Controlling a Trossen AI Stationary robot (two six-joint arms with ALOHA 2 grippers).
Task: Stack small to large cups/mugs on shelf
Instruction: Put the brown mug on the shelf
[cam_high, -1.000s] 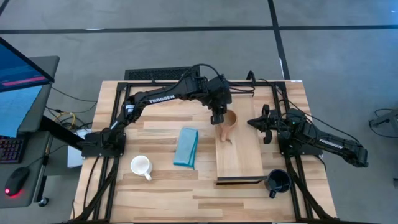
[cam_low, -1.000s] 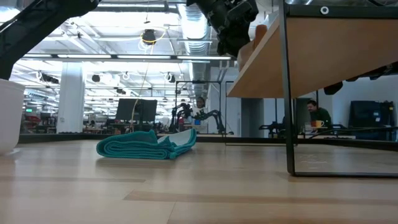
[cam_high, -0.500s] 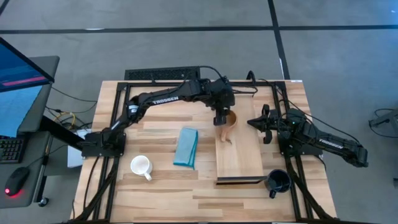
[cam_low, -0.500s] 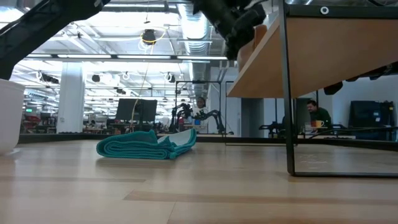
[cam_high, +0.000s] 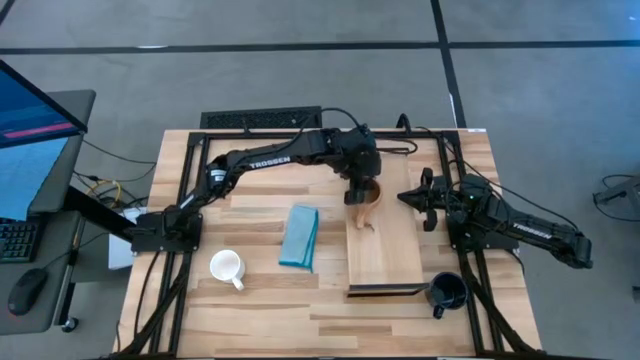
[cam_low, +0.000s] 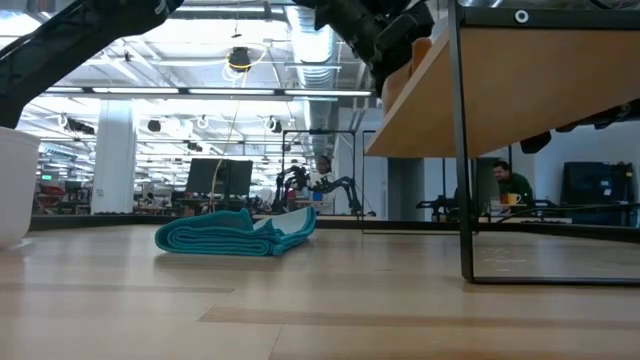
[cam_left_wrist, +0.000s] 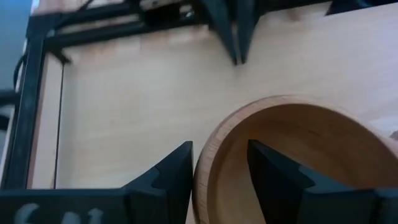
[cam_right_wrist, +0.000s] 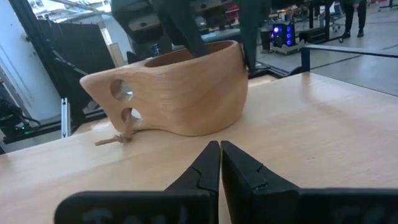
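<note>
The small wooden cup (cam_high: 370, 198) (cam_right_wrist: 180, 87) stands on its base at the far end of the shelf (cam_high: 390, 255), its handle toward the near side. My left gripper (cam_high: 359, 190) (cam_left_wrist: 217, 149) is open astride the cup's rim, one finger inside the bowl and one outside. The white mug (cam_high: 226, 266) stands on the tabletop near the left. The navy mug (cam_high: 447, 291) stands by the shelf's near right corner. My right gripper (cam_high: 405, 195) (cam_right_wrist: 219, 146) waits shut, level, just right of the wooden cup. My left gripper comes at the wooden cup slanting down from the far left, across its rim (cam_left_wrist: 204, 165). The outer finger (cam_left_wrist: 171, 177) stands close against the wall, and the inner finger (cam_left_wrist: 273, 171) stands clear of it. Whether the outer finger touches, I cannot tell.
A folded teal cloth (cam_high: 299, 236) (cam_low: 235, 232) lies on the tabletop left of the shelf. The shelf's dark bracket (cam_high: 385, 291) marks its near end. Bare shelf board stretches from the cup to that bracket.
My left gripper has shifted a little toward the table's right edge and slightly down over the wooden cup, rolling its wrist as it went. The cup has stayed where it stood on the shelf.
</note>
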